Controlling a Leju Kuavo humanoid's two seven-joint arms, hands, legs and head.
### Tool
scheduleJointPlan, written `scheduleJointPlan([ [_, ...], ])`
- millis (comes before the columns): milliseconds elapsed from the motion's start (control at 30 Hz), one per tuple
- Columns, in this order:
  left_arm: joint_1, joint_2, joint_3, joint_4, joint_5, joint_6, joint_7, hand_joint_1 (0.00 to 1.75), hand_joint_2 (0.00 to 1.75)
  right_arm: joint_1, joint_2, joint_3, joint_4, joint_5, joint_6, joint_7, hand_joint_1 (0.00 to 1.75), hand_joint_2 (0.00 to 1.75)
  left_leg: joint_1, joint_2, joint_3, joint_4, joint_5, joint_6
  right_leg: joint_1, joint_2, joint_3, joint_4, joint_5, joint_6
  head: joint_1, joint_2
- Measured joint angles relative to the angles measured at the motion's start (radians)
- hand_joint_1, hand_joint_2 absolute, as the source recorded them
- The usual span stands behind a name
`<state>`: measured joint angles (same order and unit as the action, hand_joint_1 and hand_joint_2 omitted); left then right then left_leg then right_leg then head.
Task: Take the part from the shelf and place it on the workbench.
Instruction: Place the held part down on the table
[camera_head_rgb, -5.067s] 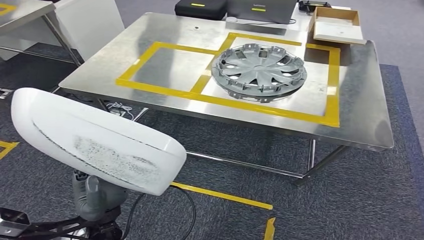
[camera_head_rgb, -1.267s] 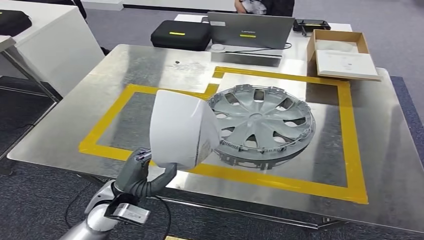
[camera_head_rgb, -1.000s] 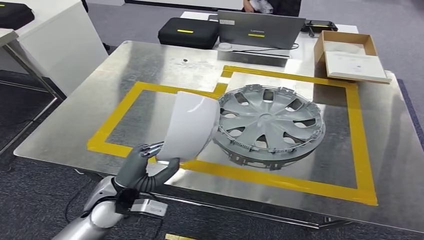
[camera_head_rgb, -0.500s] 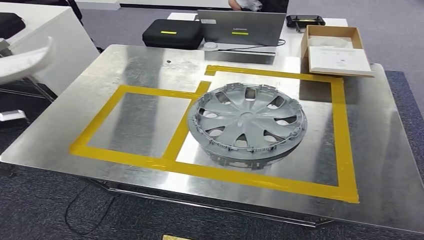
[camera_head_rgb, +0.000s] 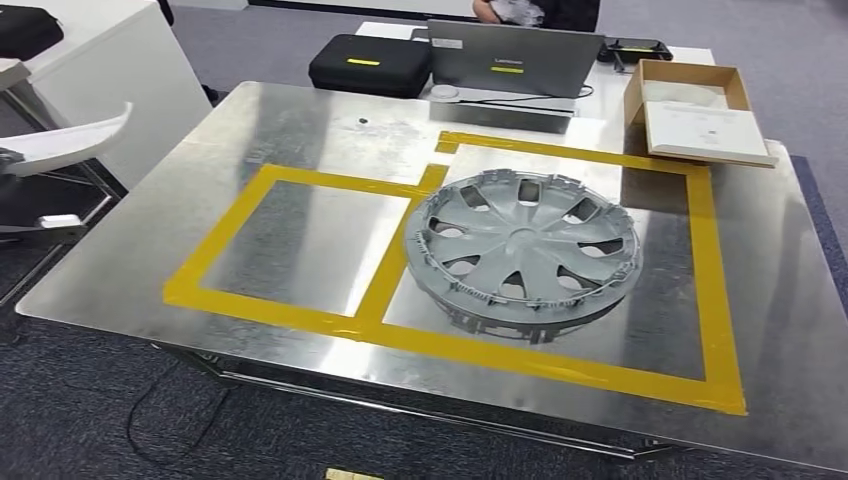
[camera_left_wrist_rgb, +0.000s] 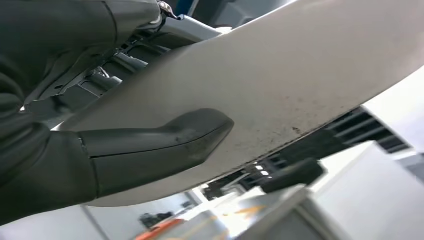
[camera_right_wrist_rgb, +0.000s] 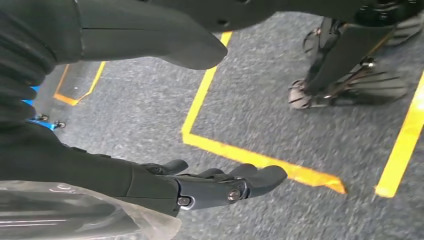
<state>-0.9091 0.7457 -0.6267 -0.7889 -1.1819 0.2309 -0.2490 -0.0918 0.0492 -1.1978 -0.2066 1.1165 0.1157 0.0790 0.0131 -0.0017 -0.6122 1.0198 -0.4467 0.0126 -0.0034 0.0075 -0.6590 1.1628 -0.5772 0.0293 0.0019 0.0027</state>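
One white part sits in my left hand, thumb pressed on it, left of the workbench; I swing it over the empty taped square, level. My right hand hangs slack, holding nothing.

The workbench lay bare inside the left taped square at nine o'clock of the hubcap, which filled the right square; laptop and box crowded twelve o'clock.

Bare silver steel table, yellow tape rectangles; grey spoked plastic hubcap; white curved plastic part, faintly speckled, perhaps dirt; dark grey robot hand; grey carpet floor, yellow lines.
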Motion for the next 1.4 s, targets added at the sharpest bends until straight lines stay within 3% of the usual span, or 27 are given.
scheduleJointPlan([
  [67, -0.013, -0.056, -0.031, 0.057, -0.002, 0.017, 0.001, 1.75, 1.75, 0.000, 0.000, 0.000, 0.000, 0.000, 0.001, -0.001, 0.00, 1.75, -0.003, 0.000, 0.000, 0.000, -0.001, 0.004, 0.000, 0.000, -0.067, 0.119, -0.037, 0.003, 0.001, 0.000],
  [100, -0.017, -0.077, -0.042, 0.079, -0.002, 0.021, 0.001, 1.75, 1.75, 0.000, 0.000, 0.000, 0.001, 0.000, 0.001, -0.002, 0.00, 1.75, -0.005, 0.001, 0.000, 0.001, -0.002, 0.005, 0.000, 0.000, -0.082, 0.138, -0.031, 0.003, 0.001, 0.000],
  [133, -0.019, -0.092, -0.052, 0.097, -0.002, 0.022, 0.001, 1.75, 1.75, 0.001, 0.000, 0.000, 0.001, 0.000, 0.000, -0.002, 0.00, 1.75, -0.006, 0.002, 0.001, 0.001, -0.003, 0.006, 0.001, 0.000, -0.078, 0.115, -0.005, 0.001, 0.001, 0.000],
  [200, -0.027, -0.114, -0.065, 0.121, -0.002, 0.025, 0.001, 1.75, 1.75, 0.003, 0.000, 0.000, 0.001, 0.001, 0.000, -0.002, 0.00, 1.75, -0.008, 0.004, 0.003, 0.002, -0.005, 0.005, 0.003, 0.000, -0.024, -0.016, 0.071, -0.008, 0.001, 0.000],
  [267, -0.034, -0.126, -0.072, 0.132, -0.002, 0.028, 0.001, 1.75, 1.75, 0.005, -0.001, 0.000, 0.001, 0.001, -0.001, -0.003, 0.00, 1.75, -0.009, 0.005, 0.003, 0.002, -0.007, 0.004, 0.005, -0.001, 0.020, -0.113, 0.110, -0.017, 0.001, 0.000],
  [400, -0.037, -0.129, -0.074, 0.136, -0.002, 0.031, 0.001, 1.75, 1.75, 0.005, -0.001, 0.000, 0.001, 0.001, -0.001, -0.003, 0.00, 1.75, -0.011, 0.005, 0.001, 0.002, -0.008, 0.002, 0.006, -0.001, 0.032, -0.129, 0.110, -0.020, 0.001, 0.000],
  [467, -0.039, -0.151, -0.081, 0.148, -0.002, 0.105, -0.015, 1.75, 1.75, 0.004, -0.002, 0.000, 0.001, 0.013, 0.000, -0.009, 0.00, 1.75, -0.012, 0.004, -0.003, 0.009, -0.011, -0.006, 0.004, -0.002, 0.042, -0.140, 0.111, -0.025, 0.000, 0.000],
  [533, -0.037, -0.198, -0.093, 0.161, -0.002, 0.241, -0.035, 1.75, 1.75, 0.002, -0.002, 0.001, 0.001, 0.032, 0.002, -0.018, 0.00, 1.75, -0.009, 0.002, -0.028, 0.064, -0.043, -0.021, 0.000, -0.005, 0.053, -0.154, 0.113, -0.035, -0.004, 0.000],
  [567, -0.033, -0.222, -0.098, 0.165, -0.002, 0.299, -0.041, 1.75, 1.75, 0.000, -0.002, 0.002, 0.001, 0.040, 0.003, -0.021, 0.00, 1.75, -0.006, 0.001, -0.053, 0.123, -0.073, -0.029, -0.003, -0.007, 0.057, -0.157, 0.114, -0.040, -0.005, 0.000],
  [633, -0.024, -0.244, -0.101, 0.168, -0.001, 0.314, -0.044, 1.75, 1.75, -0.001, -0.002, 0.002, 0.001, 0.043, 0.004, -0.022, 0.00, 1.75, 0.000, 0.001, -0.112, 0.249, -0.121, -0.038, -0.003, -0.005, 0.059, -0.157, 0.112, -0.043, -0.006, 0.000],
  [667, -0.018, -0.251, -0.101, 0.169, -0.001, 0.315, -0.045, 1.75, 1.75, 0.000, -0.002, 0.003, 0.001, 0.043, 0.004, -0.023, 0.00, 1.75, 0.004, 0.001, -0.128, 0.281, -0.125, -0.041, -0.003, -0.004, 0.060, -0.157, 0.112, -0.043, -0.006, 0.000],
  [700, -0.013, -0.257, -0.101, 0.171, -0.001, 0.315, -0.045, 1.75, 1.75, 0.001, -0.002, 0.003, 0.001, 0.043, 0.004, -0.022, 0.00, 1.75, 0.007, 0.001, -0.126, 0.273, -0.109, -0.043, -0.004, -0.002, 0.061, -0.156, 0.111, -0.042, -0.007, 0.000],
  [733, -0.011, -0.262, -0.101, 0.172, 0.000, 0.315, -0.046, 1.75, 1.75, 0.002, -0.002, 0.003, 0.001, 0.044, 0.005, -0.023, 0.00, 1.75, 0.009, 0.002, -0.106, 0.229, -0.078, -0.045, -0.006, 0.000, 0.063, -0.154, 0.109, -0.040, -0.007, 0.000],
  [800, -0.012, -0.268, -0.101, 0.172, 0.001, 0.317, -0.046, 1.75, 1.75, 0.003, -0.002, 0.003, 0.001, 0.044, 0.005, -0.023, 0.00, 1.75, 0.012, 0.001, -0.045, 0.097, -0.016, -0.047, -0.007, 0.003, 0.063, -0.148, 0.104, -0.031, -0.007, 0.000],
  [833, -0.013, -0.270, -0.101, 0.173, 0.004, 0.319, -0.048, 1.75, 1.75, 0.003, -0.002, 0.003, 0.001, 0.044, 0.006, -0.023, 0.00, 1.75, 0.011, 0.001, -0.023, 0.049, -0.003, -0.045, -0.006, 0.004, 0.061, -0.145, 0.102, -0.024, -0.007, 0.000],
  [900, -0.011, -0.277, -0.100, 0.173, 0.012, 0.325, -0.060, 1.75, 1.75, 0.004, -0.002, 0.004, 0.001, 0.047, 0.006, -0.025, 0.00, 1.75, 0.006, -0.001, -0.010, 0.018, -0.006, -0.037, -0.004, 0.005, 0.056, -0.142, 0.101, -0.012, -0.007, 0.000],
  [1000, -0.007, -0.294, -0.099, 0.171, 0.018, 0.331, -0.078, 1.75, 1.75, 0.005, -0.002, 0.005, 0.001, 0.054, 0.007, -0.031, 0.00, 1.75, 0.006, -0.002, -0.009, 0.014, -0.004, -0.013, -0.007, 0.002, 0.046, -0.126, 0.085, 0.003, -0.005, 0.000],
  [1067, -0.008, -0.306, -0.099, 0.167, 0.016, 0.331, -0.082, 1.75, 1.75, 0.004, -0.002, 0.005, 0.001, 0.057, 0.008, -0.036, 0.00, 1.75, 0.006, -0.001, -0.008, 0.011, -0.002, 0.000, -0.008, 0.000, 0.001, -0.037, 0.034, 0.009, -0.001, 0.000],
  [1133, -0.007, -0.317, -0.100, 0.164, 0.014, 0.334, -0.084, 1.75, 1.75, 0.004, -0.002, 0.005, 0.001, 0.059, 0.008, -0.038, 0.00, 1.75, 0.002, -0.001, -0.008, 0.012, -0.003, 0.006, -0.008, 0.000, -0.064, 0.098, -0.020, 0.010, 0.001, 0.000],
  [1167, -0.005, -0.321, -0.101, 0.163, 0.011, 0.339, -0.087, 1.75, 1.75, 0.005, -0.002, 0.006, 0.001, 0.061, 0.007, -0.039, 0.00, 1.75, 0.001, 0.000, -0.008, 0.012, -0.003, 0.006, -0.008, 0.000, -0.087, 0.140, -0.029, 0.010, 0.001, 0.000],
  [1200, -0.003, -0.325, -0.103, 0.161, 0.008, 0.347, -0.092, 1.75, 1.75, 0.006, -0.002, 0.006, 0.001, 0.063, 0.007, -0.040, 0.00, 1.75, -0.001, -0.001, -0.008, 0.012, -0.004, 0.007, -0.007, 0.000, -0.092, 0.145, -0.019, 0.009, 0.002, 0.000],
  [1233, -0.002, -0.330, -0.104, 0.158, 0.005, 0.359, -0.097, 1.75, 1.75, 0.007, -0.002, 0.007, 0.001, 0.065, 0.006, -0.041, 0.00, 1.75, -0.001, -0.001, -0.008, 0.012, -0.004, 0.007, -0.007, 0.000, -0.077, 0.109, 0.009, 0.007, 0.001, 0.000],
  [1300, 0.002, -0.346, -0.109, 0.150, 0.001, 0.385, -0.105, 1.75, 1.75, 0.005, -0.002, 0.010, 0.001, 0.070, 0.006, -0.043, 0.00, 1.75, -0.002, -0.002, -0.007, 0.012, -0.005, 0.005, -0.007, -0.001, -0.014, -0.026, 0.074, 0.000, 0.002, 0.000],
  [1333, 0.005, -0.355, -0.111, 0.145, -0.002, 0.395, -0.105, 1.75, 1.75, 0.004, -0.002, 0.012, 0.001, 0.071, 0.005, -0.043, 0.00, 1.75, -0.004, -0.003, -0.008, 0.014, -0.005, 0.003, -0.006, -0.001, 0.017, -0.086, 0.094, -0.003, 0.001, 0.000],
  [1400, 0.012, -0.374, -0.116, 0.138, -0.013, 0.405, -0.099, 1.75, 1.75, 0.002, -0.002, 0.014, 0.001, 0.072, 0.004, -0.043, 0.00, 1.75, -0.007, -0.005, -0.010, 0.014, -0.004, -0.005, -0.004, -0.001, 0.045, -0.135, 0.100, -0.006, 0.000, 0.000],
])
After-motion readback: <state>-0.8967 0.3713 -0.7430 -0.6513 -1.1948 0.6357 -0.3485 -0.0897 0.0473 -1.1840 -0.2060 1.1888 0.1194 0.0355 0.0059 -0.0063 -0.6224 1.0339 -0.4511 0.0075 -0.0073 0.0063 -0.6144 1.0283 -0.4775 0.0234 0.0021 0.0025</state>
